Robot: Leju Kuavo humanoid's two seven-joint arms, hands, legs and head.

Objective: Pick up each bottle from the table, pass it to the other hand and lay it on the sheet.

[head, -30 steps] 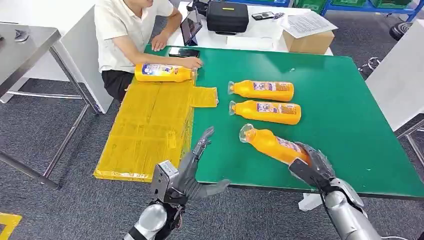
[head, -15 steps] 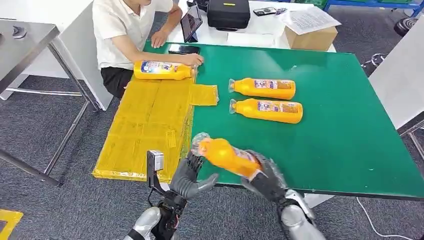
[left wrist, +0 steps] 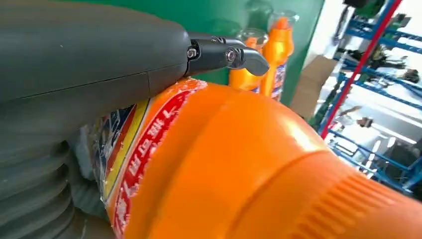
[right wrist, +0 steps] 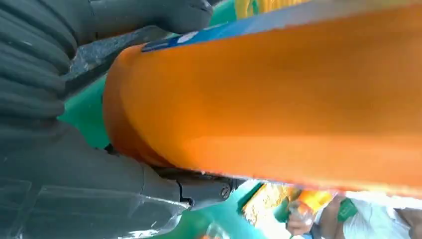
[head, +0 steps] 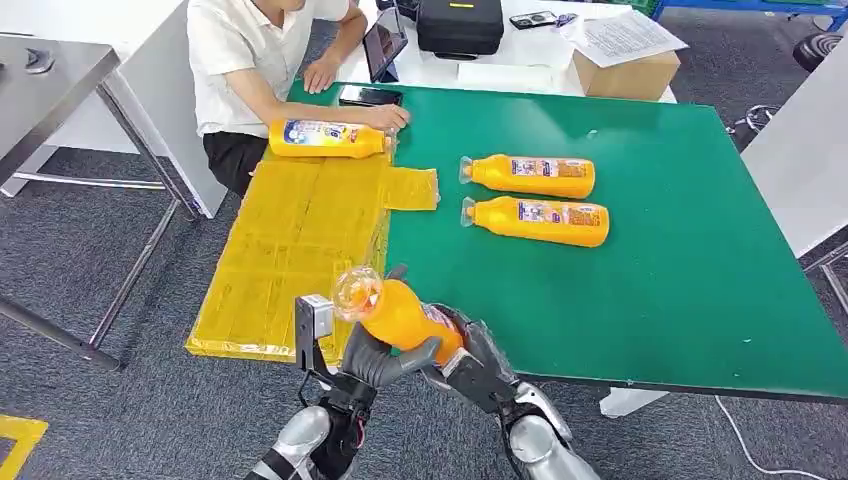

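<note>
In the head view, both hands are at one orange bottle point(head: 400, 312) just off the near edge of the green table point(head: 680, 290). The left hand point(head: 375, 355) is open at the bottle near its clear cap, thumb across the front. The right hand point(head: 478, 358) is gripping the bottle's bottom end. The bottle is tilting, cap pointing toward the yellow sheet point(head: 290, 250). Two more bottles point(head: 530, 176) point(head: 538, 221) are lying side by side on the table, beside the sheet. Another bottle point(head: 325, 139) is lying on the far end of the sheet, with a person's hand point(head: 390, 118) touching it.

In the left wrist view, the grey thumb point(left wrist: 219, 52) is open beside the bottle.

In the right wrist view, the fingers point(right wrist: 149, 17) are wrapping the orange bottle.
</note>
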